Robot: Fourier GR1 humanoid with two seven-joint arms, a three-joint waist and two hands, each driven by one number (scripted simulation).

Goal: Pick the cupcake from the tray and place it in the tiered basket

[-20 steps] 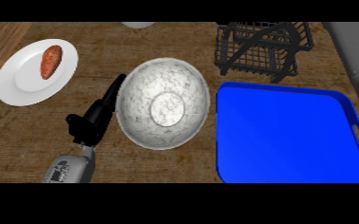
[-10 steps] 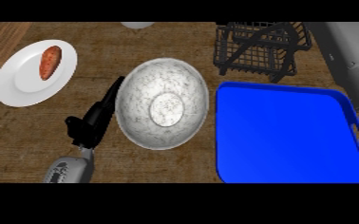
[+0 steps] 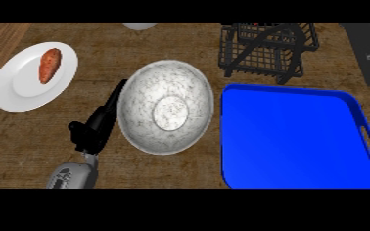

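The blue tray [image 3: 289, 137] lies at the right with nothing on its floor. No cupcake shows anywhere on it. The black wire tiered basket [image 3: 267, 49] stands behind the tray at the top right, and a small red speck shows at its far rim. My left hand [image 3: 94, 127] rests open on the counter, its straight fingers lying along the left rim of the bowl. A dark shape [image 3: 358, 44] at the right edge beside the basket looks like part of my right arm; the hand itself cannot be made out.
A large marbled metal bowl [image 3: 166, 107] sits mid-counter, left of the tray. A white plate [image 3: 29, 83] with a reddish sweet potato [image 3: 49, 64] lies at the far left. Part of a pale round object [image 3: 141, 26] shows at the top edge.
The grey arm seen at the right edge half a second ago has given way to a darker shape there. The left hand, bowl, tray and basket have stayed put.
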